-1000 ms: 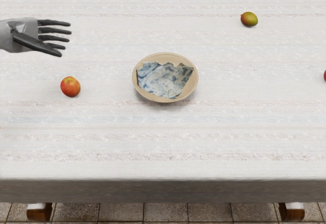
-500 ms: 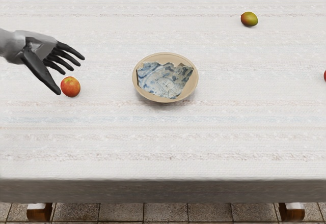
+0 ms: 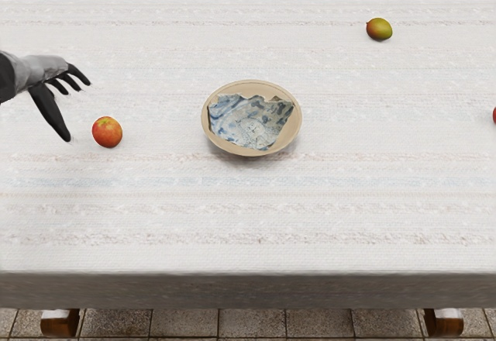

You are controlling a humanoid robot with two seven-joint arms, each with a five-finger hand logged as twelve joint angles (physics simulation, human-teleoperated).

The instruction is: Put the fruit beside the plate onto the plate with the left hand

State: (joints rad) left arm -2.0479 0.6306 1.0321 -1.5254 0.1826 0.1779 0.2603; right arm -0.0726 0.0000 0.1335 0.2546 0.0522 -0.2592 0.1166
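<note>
The humanoid robot's left hand [image 3: 48, 85], grey at the palm with black fingers [image 3: 53, 112], reaches in from the left edge of a long table [image 3: 248, 217] draped in a pale, faintly striped woven cloth. The fingers are spread apart and hold nothing. The longest dark digit points down toward the cloth, and the others fan out to the right.

The round red-and-yellow apple [image 3: 107, 132] lies on the cloth just to the right of the hand and slightly nearer the camera. It sits close to the down-pointing digit, but a clear gap shows between them. Farther right of the hand, beyond the apple, sits the shallow round plate [image 3: 206, 118], which has a tan rim and a blue-and-white patterned centre. The apple rests well apart from the plate's left rim, on the bare cloth and not on the plate.

Far to the right of the hand, near the table's far edge, lies a small green-and-red mango-like fruit [image 3: 379, 29]. A sliver of a red object [image 3: 494, 115] shows at the right edge of the frame, too cropped to identify.
</note>
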